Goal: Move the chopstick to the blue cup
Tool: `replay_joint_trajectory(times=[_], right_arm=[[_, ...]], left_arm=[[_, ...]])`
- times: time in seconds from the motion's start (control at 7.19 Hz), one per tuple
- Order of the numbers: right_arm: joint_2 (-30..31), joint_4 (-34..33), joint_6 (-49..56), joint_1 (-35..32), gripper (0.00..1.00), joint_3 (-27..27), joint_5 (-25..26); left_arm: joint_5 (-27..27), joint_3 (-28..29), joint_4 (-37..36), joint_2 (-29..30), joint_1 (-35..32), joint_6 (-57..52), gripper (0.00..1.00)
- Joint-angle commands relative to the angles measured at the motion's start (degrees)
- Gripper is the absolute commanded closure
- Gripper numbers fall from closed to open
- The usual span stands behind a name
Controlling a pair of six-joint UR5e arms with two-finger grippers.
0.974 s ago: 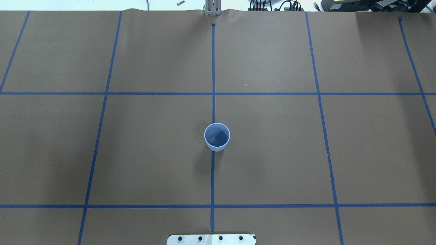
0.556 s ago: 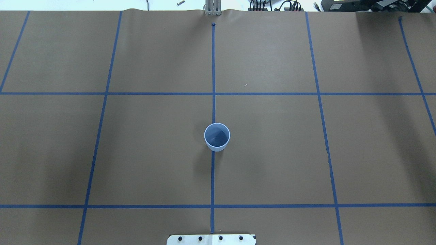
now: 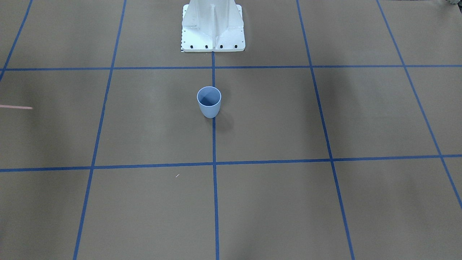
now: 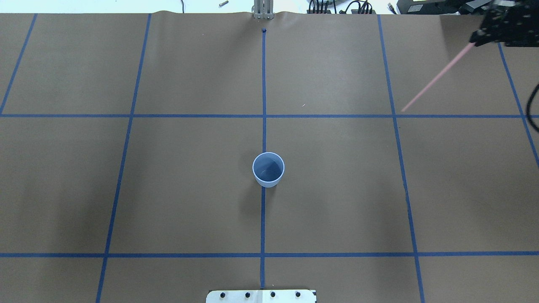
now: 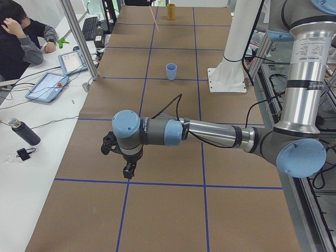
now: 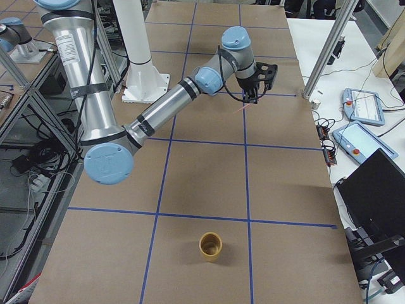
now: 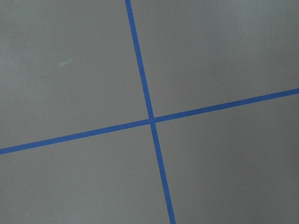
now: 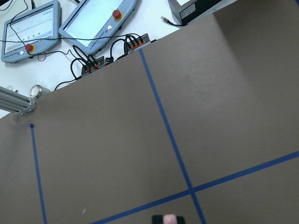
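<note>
The blue cup (image 4: 268, 169) stands upright and empty at the table's centre; it also shows in the front view (image 3: 209, 102). My right gripper (image 4: 476, 41) hangs at the far right corner, shut on the top end of the pale pink chopstick (image 4: 436, 78). The stick slants down toward the table's middle, well apart from the cup. Its tip shows at the front view's left edge (image 3: 16, 107) and its gripped end in the right wrist view (image 8: 170, 219). My left gripper (image 5: 127, 171) hovers over bare table far left of the cup; I cannot tell if it is open.
A yellow-brown cup (image 6: 211, 246) stands on the table at the robot's right end. The white robot base (image 3: 212, 27) is on the near side of the blue cup. Blue tape lines (image 7: 150, 120) cross the brown table. Tablets and cables (image 8: 100, 21) lie beyond the far edge.
My right gripper with the pink chopstick has come into the overhead view at the top right; before, neither was in view. The blue cup has not moved.
</note>
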State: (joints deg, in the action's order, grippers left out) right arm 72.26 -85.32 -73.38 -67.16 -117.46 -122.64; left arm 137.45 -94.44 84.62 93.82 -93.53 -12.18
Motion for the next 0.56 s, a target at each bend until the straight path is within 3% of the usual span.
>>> replay_joint_trajectory(times=[0.0,0.14,0.42], right_arm=[[-15.9,-18.6,-13.5,12.8,1.00,-0.1,12.0],[-21.8,-25.9,-19.2,17.0,1.00,0.3,15.5],[-30.9,-33.1,-30.5,23.5,1.00,4.8,20.9]], left_arm=[[0.0,0.0,0.1,0.0,0.0,-0.1,0.01],[0.0,0.1,0.2,0.1,0.1,0.0,0.01],[-0.1,0.3,0.2,0.1,0.1,0.0,0.01]])
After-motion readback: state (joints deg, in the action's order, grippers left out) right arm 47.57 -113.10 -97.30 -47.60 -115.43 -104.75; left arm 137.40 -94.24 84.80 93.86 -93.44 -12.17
